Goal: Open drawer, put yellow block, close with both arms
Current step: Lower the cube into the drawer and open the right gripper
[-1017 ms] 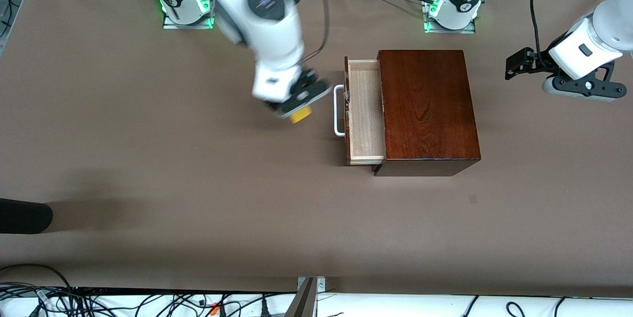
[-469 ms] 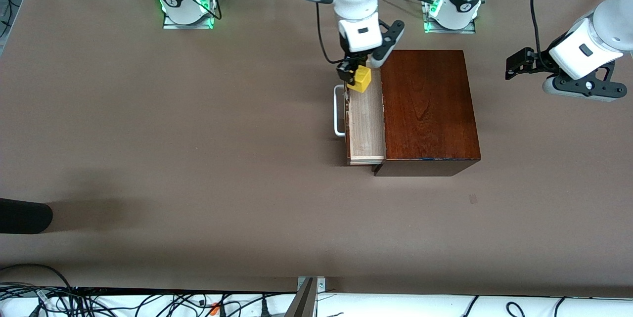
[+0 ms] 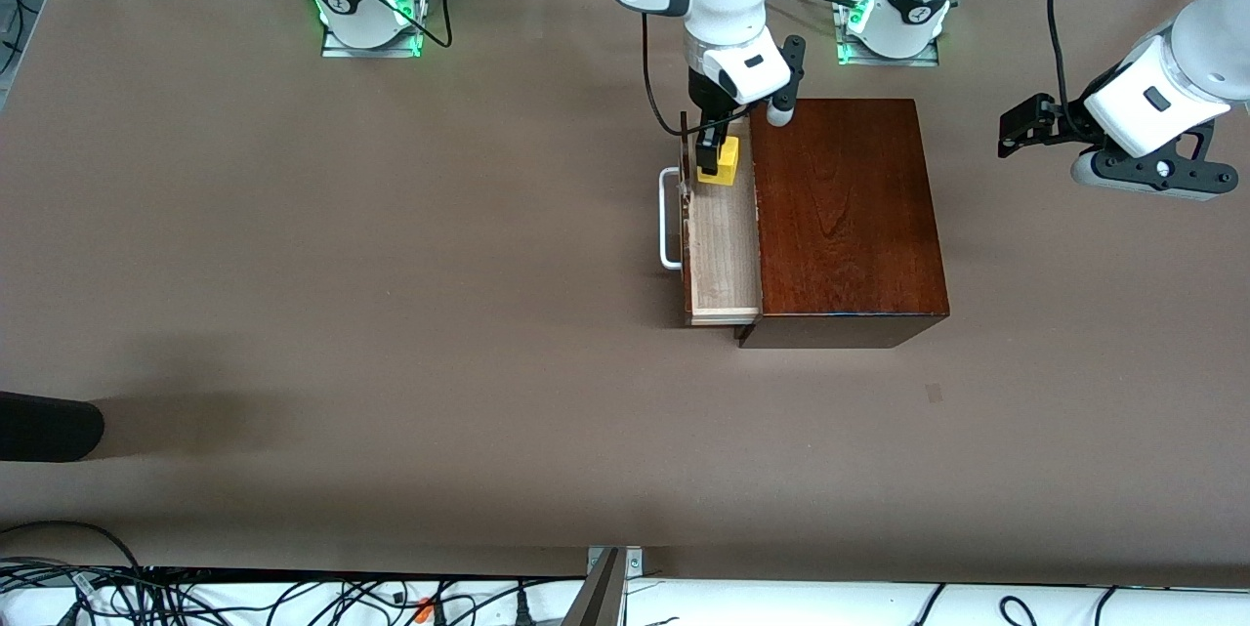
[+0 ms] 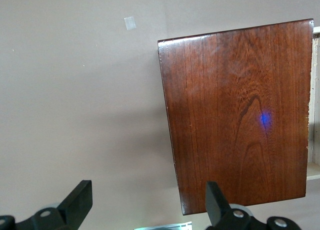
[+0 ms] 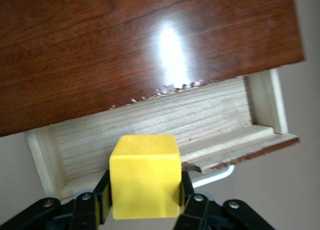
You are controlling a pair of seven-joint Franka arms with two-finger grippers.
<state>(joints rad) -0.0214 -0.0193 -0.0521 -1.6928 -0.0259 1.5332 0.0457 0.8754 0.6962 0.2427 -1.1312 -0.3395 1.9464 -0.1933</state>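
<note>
The right gripper (image 3: 716, 149) squeezes the yellow block (image 3: 724, 162) between its fingers, over the open drawer (image 3: 723, 235) of the wooden box (image 3: 845, 216). The left gripper (image 3: 1020, 123) waits wide open, holding nothing, above the worktop (image 3: 293, 265).

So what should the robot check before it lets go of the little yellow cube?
1. Pale wooden drawer with the white bar handle pulled out of the glossy reddish-brown wooden box: ok.
2. Small bright yellow cube gripped by the right gripper: ok, a finger presses each side.
3. Cube over the drawer tray, not the box top: ok, at the end nearest the robot bases.
4. Tray bare where the cube would land: ok, only wood grain shows.
5. Cube low enough to drop gently: cannot tell.
6. Left gripper out of the way: ok, open and waiting over the table at the left arm's end.
</note>
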